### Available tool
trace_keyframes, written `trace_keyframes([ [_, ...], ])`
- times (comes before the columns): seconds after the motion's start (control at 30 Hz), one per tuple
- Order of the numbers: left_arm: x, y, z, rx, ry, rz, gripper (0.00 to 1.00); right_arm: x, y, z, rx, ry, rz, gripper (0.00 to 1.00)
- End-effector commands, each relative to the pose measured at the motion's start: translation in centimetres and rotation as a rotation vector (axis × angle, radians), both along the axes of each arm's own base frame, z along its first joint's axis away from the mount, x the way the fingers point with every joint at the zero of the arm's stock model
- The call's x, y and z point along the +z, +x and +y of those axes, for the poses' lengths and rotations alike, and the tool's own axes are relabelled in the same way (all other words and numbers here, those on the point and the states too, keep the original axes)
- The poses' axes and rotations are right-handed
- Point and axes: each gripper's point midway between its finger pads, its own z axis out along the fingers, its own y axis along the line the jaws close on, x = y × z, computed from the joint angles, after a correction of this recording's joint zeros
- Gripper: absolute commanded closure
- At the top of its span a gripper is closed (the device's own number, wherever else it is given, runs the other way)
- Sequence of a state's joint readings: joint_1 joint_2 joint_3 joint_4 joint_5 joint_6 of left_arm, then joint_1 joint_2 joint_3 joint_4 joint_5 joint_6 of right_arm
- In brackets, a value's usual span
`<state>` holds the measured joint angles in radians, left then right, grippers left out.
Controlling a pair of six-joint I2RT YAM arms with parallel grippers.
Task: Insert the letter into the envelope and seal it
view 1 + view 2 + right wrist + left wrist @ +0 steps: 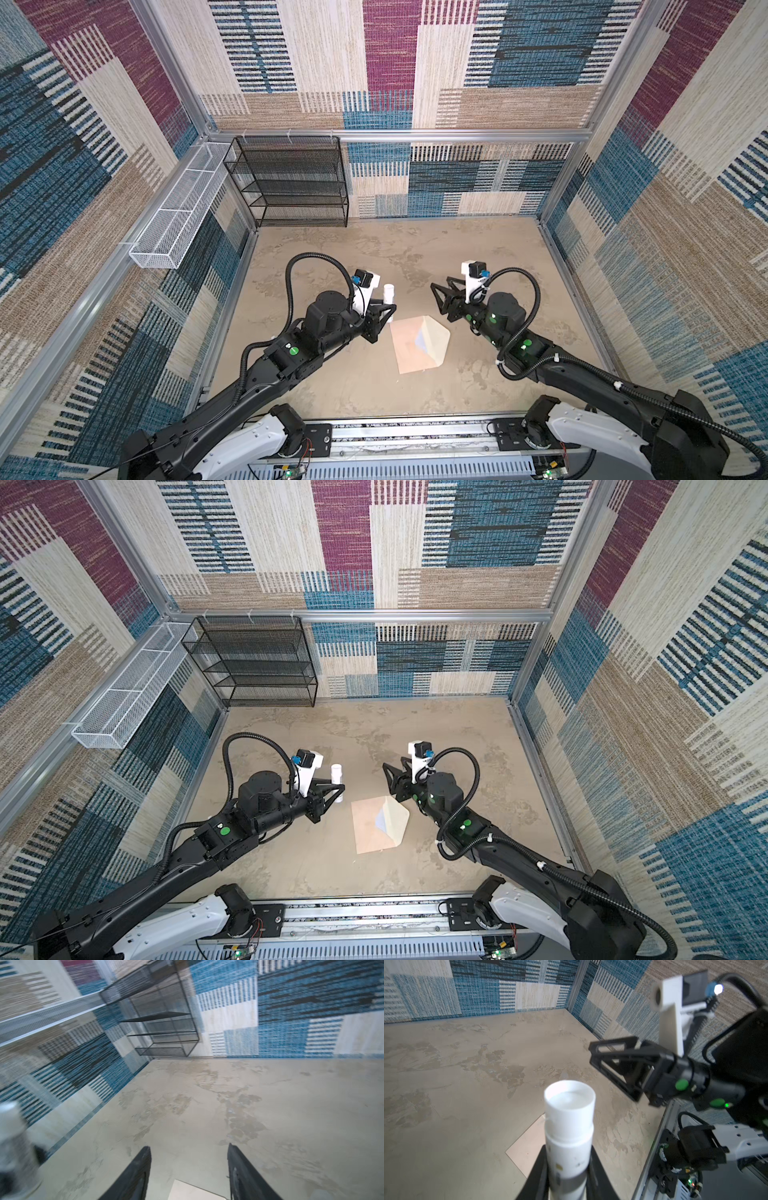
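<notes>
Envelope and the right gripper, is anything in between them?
No. In both top views only bare table shows between the envelope and the open right gripper.

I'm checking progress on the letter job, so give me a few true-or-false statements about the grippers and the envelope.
1. The envelope lies on the table between the arms. True.
2. The right gripper grips the envelope. False: its jaws stand open and empty, above the table.
3. The left gripper holds the tube. True.
4. The envelope's flap is sealed. False: the flap lies open.
</notes>
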<state>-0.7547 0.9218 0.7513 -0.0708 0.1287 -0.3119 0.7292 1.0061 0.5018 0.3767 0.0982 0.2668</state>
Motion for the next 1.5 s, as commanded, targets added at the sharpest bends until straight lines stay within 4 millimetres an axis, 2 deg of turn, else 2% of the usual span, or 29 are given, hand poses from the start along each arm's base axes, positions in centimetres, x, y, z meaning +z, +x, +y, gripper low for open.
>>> trace_keyframes([
  [0.0, 3.6, 1.7, -0.3, 0.063, -0.116, -0.089, 1.0, 2.4, -3.1, 1.9, 0.097, 0.026, -0.208, 0.4],
  [0.1, 3.9, 2.5, -1.1, 0.068, -0.172, -0.089, 1.0, 1.8, -5.6, 3.2, 0.143, 0.044, -0.263, 0.41],
  [0.27, 3.6, 3.5, -2.7, 0.058, -0.243, -0.049, 1.0, 1.6, -7.0, 4.7, 0.132, 0.048, -0.32, 0.41],
  [0.4, 3.3, 3.9, -3.7, 0.04, -0.289, -0.019, 1.0, 1.7, -6.2, 5.2, 0.086, 0.057, -0.333, 0.4],
  [0.7, 3.1, 3.7, -4.2, 0.017, -0.312, -0.008, 1.0, 1.2, -4.4, 7.0, 0.041, 0.061, -0.315, 0.37],
  [0.9, 2.9, 3.4, -4.3, 0.003, -0.311, 0.004, 1.0, 1.3, -3.5, 7.5, 0.011, 0.045, -0.319, 0.49],
  [1.2, 2.6, 3.1, -4.4, -0.009, -0.314, 0.005, 1.0, 1.0, -3.1, 7.9, -0.003, 0.025, -0.303, 0.56],
  [1.47, 2.4, 2.9, -4.8, -0.03, -0.313, 0.012, 1.0, 0.8, -2.9, 8.0, -0.008, 0.014, -0.293, 0.66],
])
